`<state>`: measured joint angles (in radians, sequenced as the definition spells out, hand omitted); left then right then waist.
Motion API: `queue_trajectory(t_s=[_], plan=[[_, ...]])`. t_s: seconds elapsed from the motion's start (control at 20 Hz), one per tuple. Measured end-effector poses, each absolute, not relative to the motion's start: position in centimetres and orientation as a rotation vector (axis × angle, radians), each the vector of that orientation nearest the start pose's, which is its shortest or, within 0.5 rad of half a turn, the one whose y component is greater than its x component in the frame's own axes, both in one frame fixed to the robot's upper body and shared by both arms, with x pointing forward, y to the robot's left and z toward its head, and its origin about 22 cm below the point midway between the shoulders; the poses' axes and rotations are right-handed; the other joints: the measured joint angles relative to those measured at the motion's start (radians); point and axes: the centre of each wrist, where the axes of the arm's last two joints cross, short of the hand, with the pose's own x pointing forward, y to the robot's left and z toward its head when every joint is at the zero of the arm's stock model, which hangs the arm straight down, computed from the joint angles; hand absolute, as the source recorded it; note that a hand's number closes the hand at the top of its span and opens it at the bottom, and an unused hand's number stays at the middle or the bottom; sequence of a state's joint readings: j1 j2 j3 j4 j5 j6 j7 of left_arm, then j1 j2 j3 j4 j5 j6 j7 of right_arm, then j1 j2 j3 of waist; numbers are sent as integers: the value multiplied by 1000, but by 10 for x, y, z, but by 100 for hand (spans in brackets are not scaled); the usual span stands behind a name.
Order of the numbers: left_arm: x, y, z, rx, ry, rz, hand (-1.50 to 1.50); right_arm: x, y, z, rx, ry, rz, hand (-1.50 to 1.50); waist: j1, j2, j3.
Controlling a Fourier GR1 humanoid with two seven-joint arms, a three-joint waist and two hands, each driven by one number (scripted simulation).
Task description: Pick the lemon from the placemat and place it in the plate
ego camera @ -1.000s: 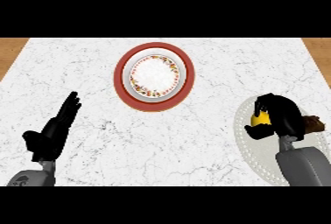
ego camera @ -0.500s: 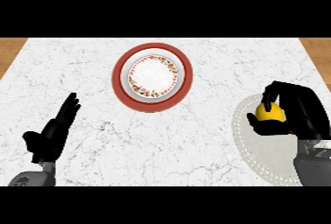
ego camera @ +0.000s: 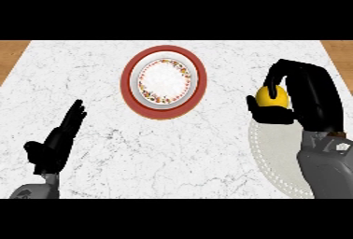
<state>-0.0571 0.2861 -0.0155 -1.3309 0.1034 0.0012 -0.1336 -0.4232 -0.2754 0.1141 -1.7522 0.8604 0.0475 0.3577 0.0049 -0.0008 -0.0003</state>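
Observation:
The yellow lemon (ego camera: 271,96) is held in my right hand (ego camera: 307,100), whose fingers and thumb curl round it at the right side of the counter, above the far end of the pale placemat (ego camera: 279,156). The plate (ego camera: 164,81), red-rimmed with a white flowered centre, lies at the counter's middle far side, well left of the lemon, with nothing on it. My left hand (ego camera: 57,142) rests open at the lower left, fingers straight and pointing away.
The white marble counter (ego camera: 172,149) fills the view; wooden floor (ego camera: 12,56) shows past its far corners. My right forearm (ego camera: 329,168) covers part of the placemat.
My right hand has risen from the placemat with the lemon and moved toward the far side and a little left. The left hand has barely shifted.

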Motion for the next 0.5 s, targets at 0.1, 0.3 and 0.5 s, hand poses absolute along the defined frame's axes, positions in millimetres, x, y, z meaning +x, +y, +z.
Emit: queue_trajectory(t_s=[0.1, 0.3, 0.5], plan=[[251, 299, -24, 143, -1509, -146, 0, 305, -196, 161, -999, -1714, 756, 150, 1, 0, 0], [254, 301, -20, 146, -1519, -151, 0, 328, -171, 171, -967, -1719, 781, 150, 4, 1, 0], [256, 300, -16, 143, -1523, -150, 0, 347, -132, 172, -904, -1721, 803, 150, 10, 3, 0]])
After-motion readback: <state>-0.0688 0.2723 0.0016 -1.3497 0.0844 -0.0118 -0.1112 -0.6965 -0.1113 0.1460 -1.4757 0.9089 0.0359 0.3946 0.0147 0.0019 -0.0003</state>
